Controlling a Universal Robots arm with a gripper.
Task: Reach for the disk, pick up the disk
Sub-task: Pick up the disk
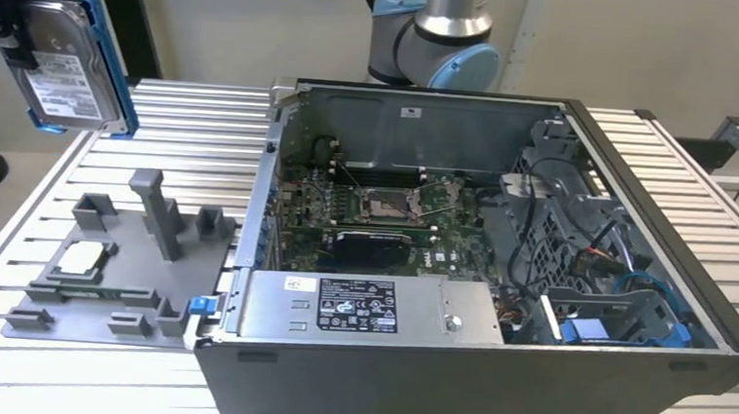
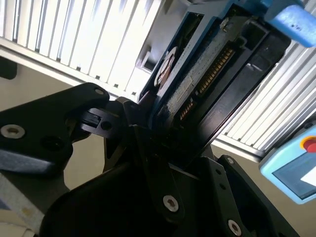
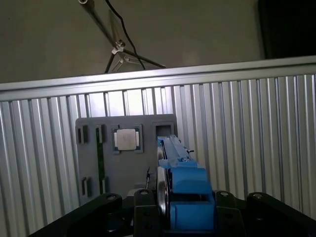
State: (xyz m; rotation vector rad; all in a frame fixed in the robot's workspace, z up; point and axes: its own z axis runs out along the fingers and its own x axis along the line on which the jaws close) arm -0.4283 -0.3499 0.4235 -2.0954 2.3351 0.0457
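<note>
— Where's the disk (image 1: 74, 64)?
— Up in the air at the exterior view's left, well above the ribbed tabletop (image 1: 20, 368) and the grey fixture plate (image 1: 103, 296), hanging roughly upright.
— Its look?
— Flat silver-grey metal, white printed label on the face, a blue rail along one long edge. In the second wrist view its connector edge shows.
— And the tool (image 1: 14, 36)?
— Black, clamped on the disk.

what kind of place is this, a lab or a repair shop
Most likely a robotics lab or test cell for computer assembly: a robot arm whose gripper holds the disk in the air, and a slatted metal table bearing an open computer case and a grey fixture plate with a chip.
</note>
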